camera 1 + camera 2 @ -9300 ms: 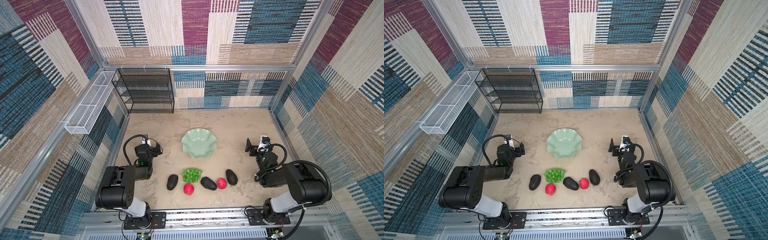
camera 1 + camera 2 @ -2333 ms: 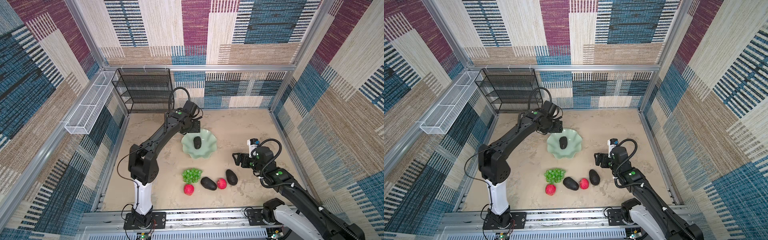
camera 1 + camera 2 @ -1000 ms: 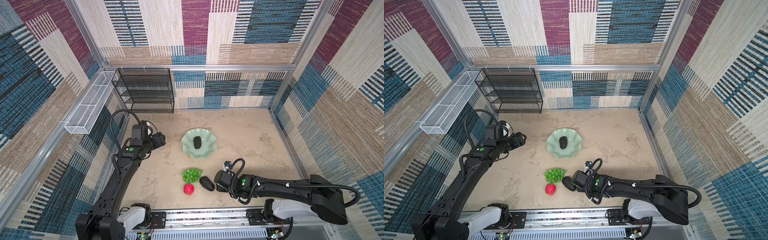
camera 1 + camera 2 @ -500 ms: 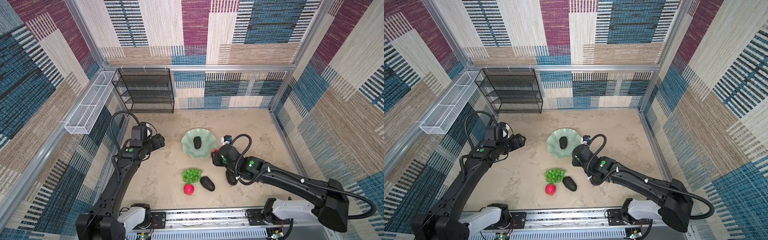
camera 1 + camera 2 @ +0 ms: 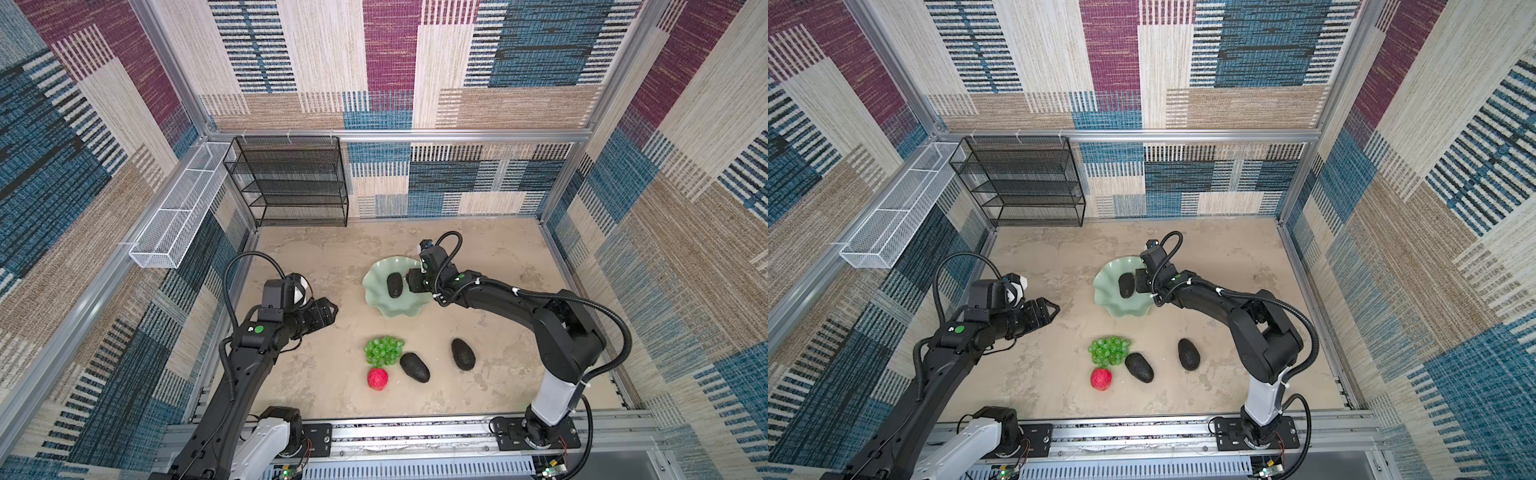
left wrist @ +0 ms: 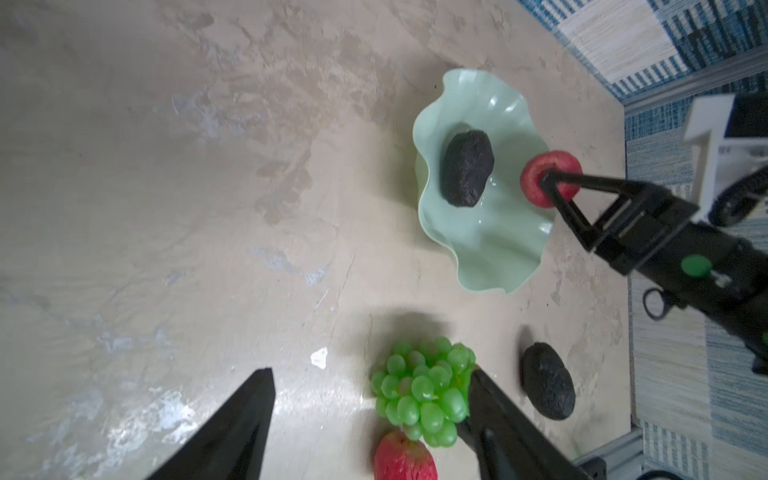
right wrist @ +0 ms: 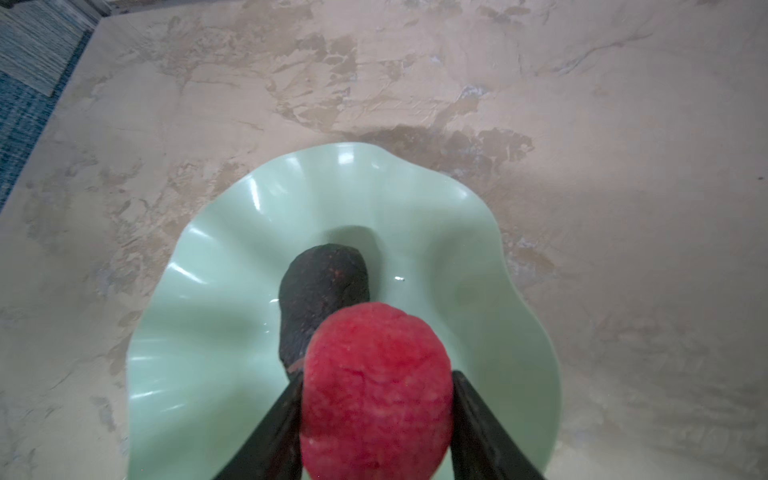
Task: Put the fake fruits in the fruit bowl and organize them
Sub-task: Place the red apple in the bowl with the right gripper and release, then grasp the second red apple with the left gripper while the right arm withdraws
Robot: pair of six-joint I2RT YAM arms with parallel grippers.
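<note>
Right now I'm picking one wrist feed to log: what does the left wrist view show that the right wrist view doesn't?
Only the left wrist view: the grapes, a loose red fruit and a loose avocado on the table, the open left gripper, and the right gripper side-on. Only the right wrist view: the held red fruit close up, covering one end of the bowl avocado. Both: the bowl, that avocado inside it, and the held fruit in shut jaws.

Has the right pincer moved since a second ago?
Yes: the right pincer went from beside the avocado next to the grapes, back to the fruit bowl, holding a red fruit over it.
</note>
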